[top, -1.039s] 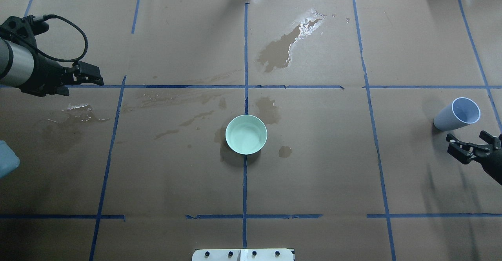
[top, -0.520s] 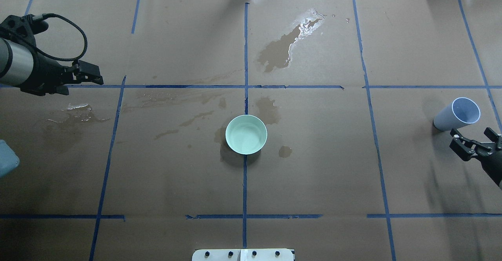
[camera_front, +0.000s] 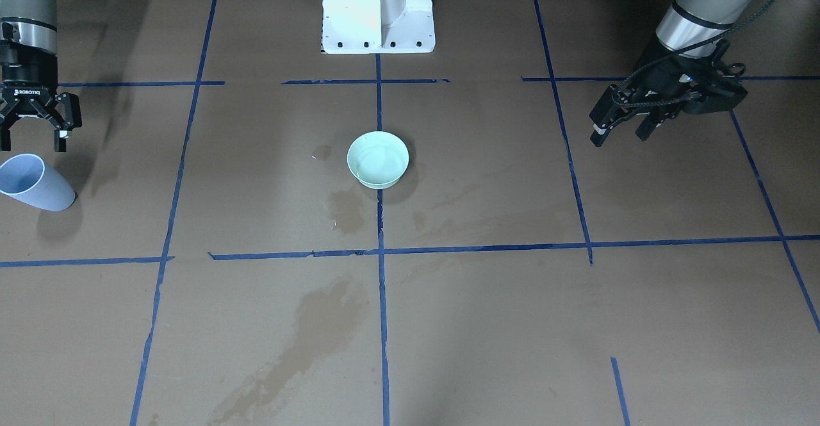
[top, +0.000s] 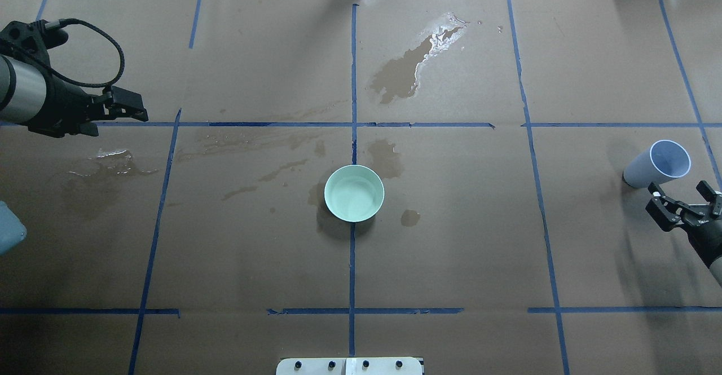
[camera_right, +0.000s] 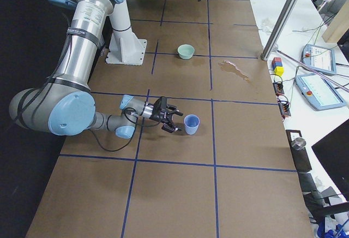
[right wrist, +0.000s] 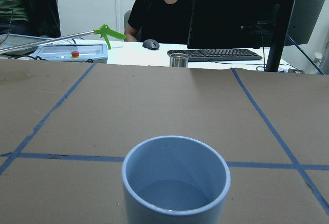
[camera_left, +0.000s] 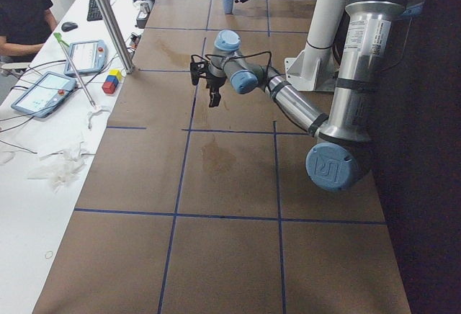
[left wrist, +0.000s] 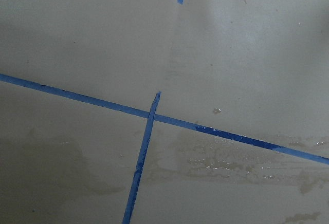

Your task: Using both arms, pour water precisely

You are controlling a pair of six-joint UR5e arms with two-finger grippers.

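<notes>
A pale blue cup (right wrist: 176, 183) stands upright at the table's right end, with a little clear water (right wrist: 174, 196) showing faintly in its bottom. My right gripper (top: 679, 194) is open just on the near side of the cup (top: 657, 164), level with it and not touching; the same gap shows between right gripper (camera_front: 33, 146) and cup (camera_front: 33, 184). A mint-green bowl (top: 354, 193) sits at the table's centre. My left gripper (camera_front: 618, 138) hangs open and empty above the paper on the left side, far from the bowl; the left wrist view holds only paper and tape.
Brown paper with blue tape lines (top: 352, 124) covers the table. Wet spill patches (top: 414, 65) lie beyond the bowl, beside it (top: 386, 158) and on the left (top: 104, 163). The white pedestal (camera_front: 378, 9) stands at the robot's side. People sit beyond the far side.
My right gripper has edged forward and right, closing on the cup's near side, still open. The left arm has kept still. Bowl and cup have stayed put.
</notes>
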